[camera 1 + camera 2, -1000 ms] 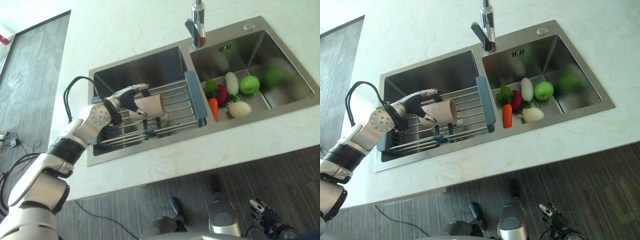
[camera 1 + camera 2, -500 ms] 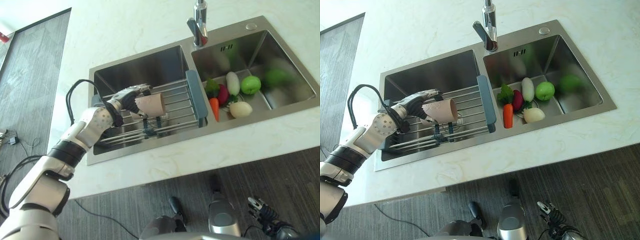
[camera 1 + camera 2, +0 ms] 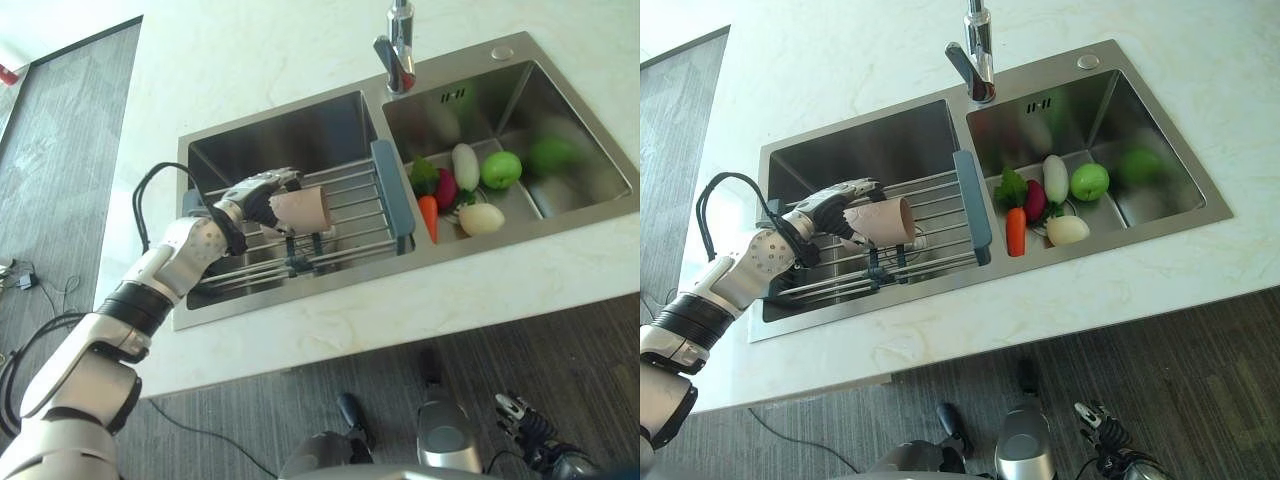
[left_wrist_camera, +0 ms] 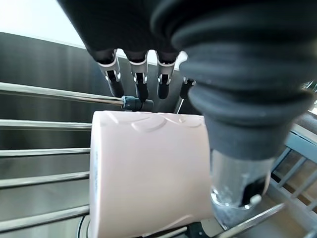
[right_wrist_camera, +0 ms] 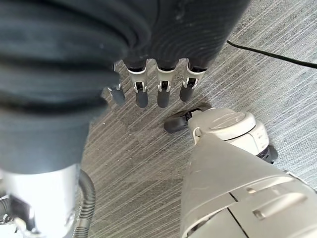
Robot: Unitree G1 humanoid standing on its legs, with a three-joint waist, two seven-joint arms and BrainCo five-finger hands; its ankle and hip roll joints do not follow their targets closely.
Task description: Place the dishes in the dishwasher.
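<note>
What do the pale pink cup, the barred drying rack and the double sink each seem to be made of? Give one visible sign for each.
Pale pink cup, lying by the left hand: probably matt plastic or ceramic; its wall is even and dull, without glare. Barred drying rack: shiny metal rods, likely steel, with grey-blue, seemingly plastic ends. Double sink: brushed stainless steel, judging by its soft grey reflections.

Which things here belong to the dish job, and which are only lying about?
For the job:
- pink cup, on its side over the rack
- left hand, fingers spread open at the cup
- wire rack across the left basin

Lying about:
- carrot, green apple, white radish in the right basin
- faucet
</note>
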